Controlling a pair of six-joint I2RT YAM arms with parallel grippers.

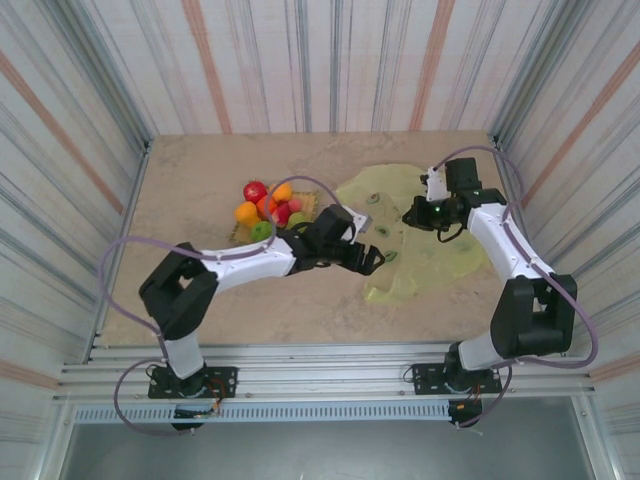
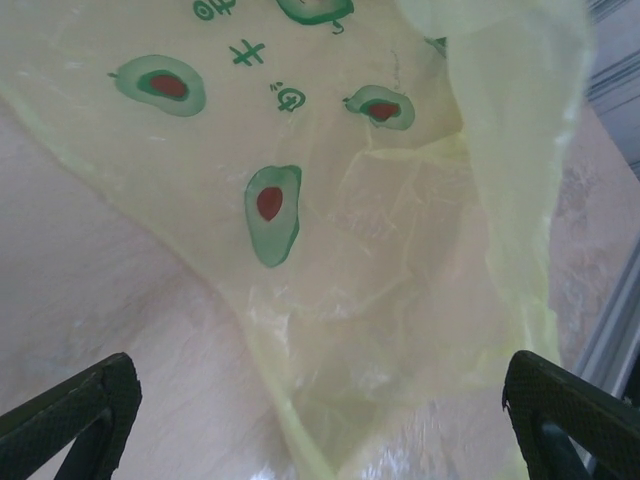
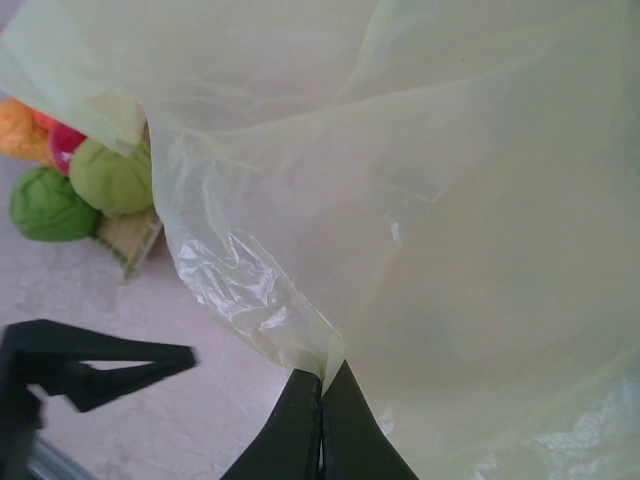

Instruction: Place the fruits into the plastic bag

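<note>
A: L hand point(image 1: 378, 260), frame centre, fingers spread over plastic bag point(image 1: 420, 235). R hand point(image 3: 322, 405), centre-right, pinches bag rim.

B: Risk: thin film slips from the pinch and the mouth collapses. Fruits point(image 1: 268, 208) sit piled upper-left of centre, outside bag.

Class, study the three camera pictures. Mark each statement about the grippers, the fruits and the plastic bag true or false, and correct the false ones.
1. The right gripper is shut on the edge of the plastic bag. True.
2. The left gripper holds a fruit. False: it is open and empty, facing the bag.
3. The fruits lie piled on the woven mat, outside the bag. True.
4. The bag is plain. False: it carries green printed shapes with red centres.
</note>
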